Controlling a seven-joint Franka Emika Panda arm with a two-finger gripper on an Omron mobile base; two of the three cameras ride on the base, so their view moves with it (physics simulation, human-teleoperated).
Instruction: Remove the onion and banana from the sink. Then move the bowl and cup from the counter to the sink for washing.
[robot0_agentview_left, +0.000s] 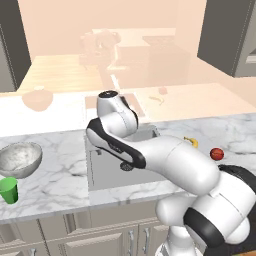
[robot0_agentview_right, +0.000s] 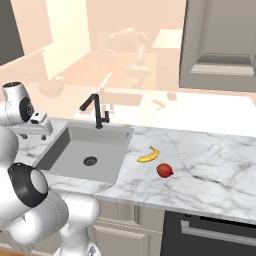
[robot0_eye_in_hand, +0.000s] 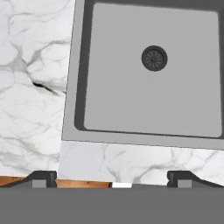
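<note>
Over the near rim of the rectangular grey recessed sink (robot0_eye_in_hand: 151, 74) I hold the gripper (robot0_eye_in_hand: 111, 177) released, nothing in it. Large grey-white speckled bowl (robot0_agentview_left: 20, 158) and small green tumbler cup (robot0_agentview_left: 8, 190) sit on the marble desk (robot0_agentview_left: 60, 175) well left of the basin; I judge the next reach goes leftward.

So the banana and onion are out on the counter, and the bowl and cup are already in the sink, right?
Not quite. The banana and onion are out on the counter, but the bowl and cup still stand on the counter left of the sink, as the left base view shows.
</note>
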